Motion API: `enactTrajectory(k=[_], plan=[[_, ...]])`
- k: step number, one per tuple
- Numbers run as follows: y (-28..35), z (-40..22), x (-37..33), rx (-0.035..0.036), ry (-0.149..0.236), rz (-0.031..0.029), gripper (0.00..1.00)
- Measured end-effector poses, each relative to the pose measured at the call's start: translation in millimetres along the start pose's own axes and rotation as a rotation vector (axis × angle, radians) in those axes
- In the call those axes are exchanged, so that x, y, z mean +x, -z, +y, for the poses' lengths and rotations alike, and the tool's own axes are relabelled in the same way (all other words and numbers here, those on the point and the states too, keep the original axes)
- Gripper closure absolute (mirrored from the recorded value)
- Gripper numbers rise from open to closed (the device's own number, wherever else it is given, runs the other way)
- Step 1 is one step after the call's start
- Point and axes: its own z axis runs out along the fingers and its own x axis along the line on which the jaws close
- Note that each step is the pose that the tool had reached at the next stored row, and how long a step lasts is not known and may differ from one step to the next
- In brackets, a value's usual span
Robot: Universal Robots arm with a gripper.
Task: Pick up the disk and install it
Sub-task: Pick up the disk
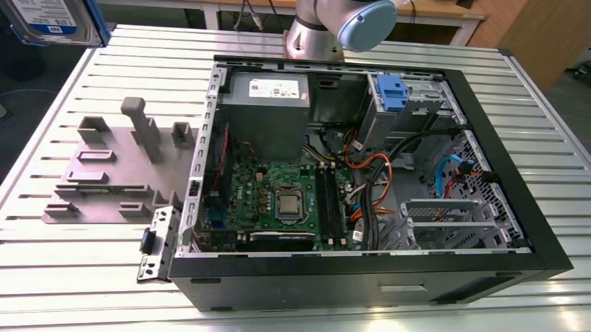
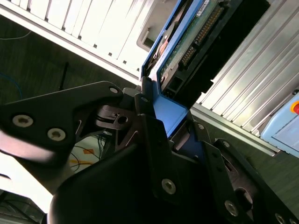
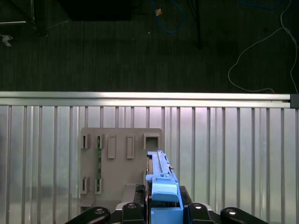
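The disk (image 1: 51,19), a silver-grey drive with a white-and-blue label and blue side rails, hangs high at the exterior view's top left corner. In both wrist views my gripper (image 2: 163,116) is shut on it. The black fingers (image 2: 149,140) clamp the blue rail at one end. In the first wrist view the disk (image 3: 161,172) stands edge-on in the gripper (image 3: 163,207), over the grey fixture plate (image 3: 121,158). The second wrist view shows the disk's (image 2: 196,32) circuit-board side and connector.
An open computer case (image 1: 517,159) lies on the slatted metal table (image 1: 55,277), with a blue clip (image 1: 392,93) at its far drive bay. The grey fixture plate (image 1: 111,173) with upright posts sits on the case's left in the exterior view. The arm's base (image 1: 333,28) stands behind the case. The table edge (image 3: 140,95) borders dark floor.
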Motion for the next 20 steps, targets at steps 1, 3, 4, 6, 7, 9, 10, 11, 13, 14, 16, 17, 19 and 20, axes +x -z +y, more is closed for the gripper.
enactTrajectory(k=[1, 3, 4, 6, 7, 9, 10, 11, 13, 14, 16, 17, 19, 20], plan=[[0.0, -0.2, 0.0, 0.0000, 0.000, 0.0000, 0.64], [0.0, -0.7, 0.0, 0.0001, 0.000, -0.0001, 0.64], [0.0, -1.0, 0.0, 0.0000, 0.000, 0.0000, 0.64], [0.0, -1.5, 0.0, -0.0001, 0.000, 0.0000, 0.64], [0.0, -1.8, 0.0, 0.0000, 0.000, 0.0000, 0.64], [0.0, -2.2, 0.0, 0.0000, 0.000, 0.0000, 0.64], [0.0, -2.5, 0.0, 0.0000, 0.000, 0.0000, 0.64], [0.0, -2.7, 0.0, 0.0000, 0.000, 0.0000, 0.64], [0.0, -3.2, 0.0, 0.0001, 0.000, -0.0001, 0.64], [0.0, -3.4, 0.0, 0.0000, 0.000, 0.0000, 0.64], [0.0, -3.7, 0.0, 0.0000, 0.000, 0.0000, 0.64], [0.0, -3.9, 0.0, 0.0001, 0.000, -0.0001, 0.64], [0.1, -4.7, 0.0, -0.0001, 0.000, 0.0000, 0.64], [0.0, -5.1, 0.0, 0.0000, 0.000, 0.0000, 0.64]])
